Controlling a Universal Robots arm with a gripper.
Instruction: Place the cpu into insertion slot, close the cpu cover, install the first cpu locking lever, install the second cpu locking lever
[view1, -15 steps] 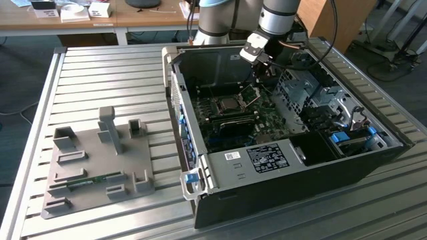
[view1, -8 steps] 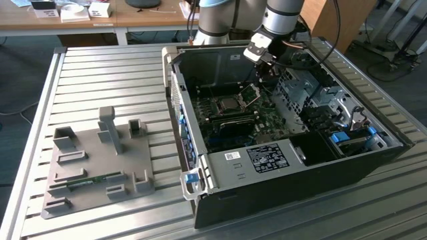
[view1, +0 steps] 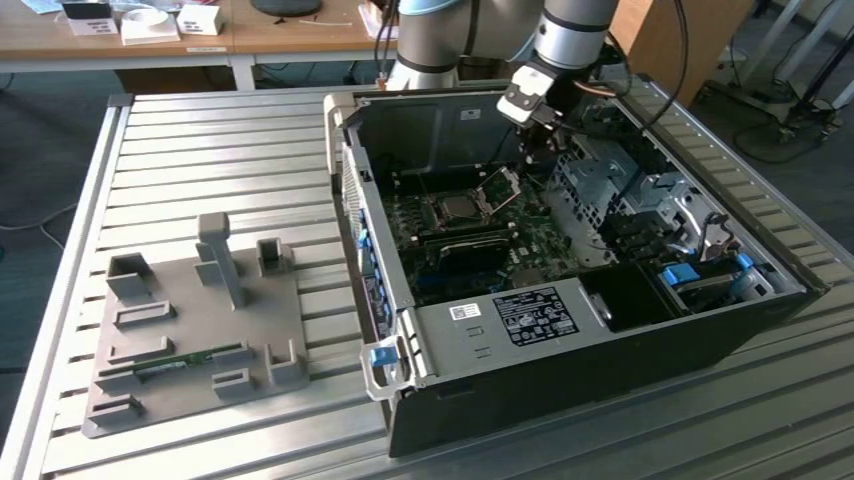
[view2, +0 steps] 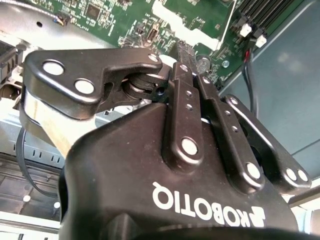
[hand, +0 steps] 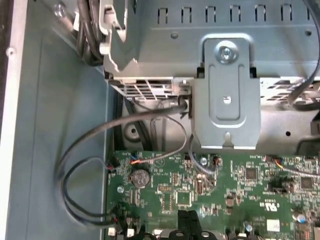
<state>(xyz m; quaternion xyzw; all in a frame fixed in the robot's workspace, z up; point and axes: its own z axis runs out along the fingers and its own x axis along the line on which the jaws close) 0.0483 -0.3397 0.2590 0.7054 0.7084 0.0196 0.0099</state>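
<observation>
1. A computer case (view1: 574, 385) lies open on a slatted metal table (view1: 200, 160), with the green motherboard (view1: 534, 235) facing up.
2. The cpu (view1: 455, 208) sits flat in the insertion slot (view1: 433, 212), silver top showing.
3. The cpu cover (view1: 502, 184) stands raised on the edge of the slot toward the exterior view's right. It is not down over the chip.
4. The gripper (view1: 539, 138) hangs inside the case, above the board, near the raised cover and to its right in the exterior view. It is apart from the cpu.
5. In both wrist views the gripper (view2: 181, 52) (hand: 187, 225) has its fingertips pressed together, with nothing seen between them.
6. The first wrist view shows a coin cell (hand: 139, 176) on the motherboard, black cables (hand: 80, 150) looping beside it, and a grey metal bracket (hand: 227, 100).
7. A grey fixture tray (view1: 174, 300) sits on the table at the exterior view's left, holding a green memory stick (view1: 180, 362).
</observation>
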